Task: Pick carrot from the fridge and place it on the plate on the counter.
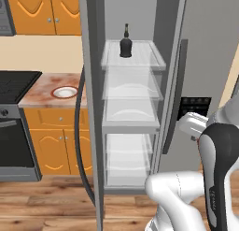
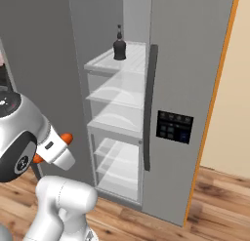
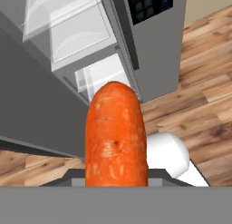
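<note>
The carrot (image 3: 116, 134) is a bright orange stick rising up the middle of the hand view, with my gripper (image 3: 116, 177) shut on its lower end; the fingertips are hidden behind it. In the right base view the carrot (image 2: 67, 137) pokes out on both sides of the white hand, held in the air outside the fridge (image 2: 122, 103), low and to its left. The fridge (image 1: 130, 85) stands open with glass shelves and drawers. The white plate (image 1: 64, 91) with a reddish rim lies on the marble counter (image 1: 39, 94), left of the fridge.
A dark bottle (image 1: 126, 43) stands on the top fridge shelf. The open fridge door (image 1: 91, 108) stands edge-on between the shelves and the counter. A black stove (image 1: 14, 83) adjoins the counter's left end. Orange cupboards (image 1: 44, 10) hang above. The floor is wood.
</note>
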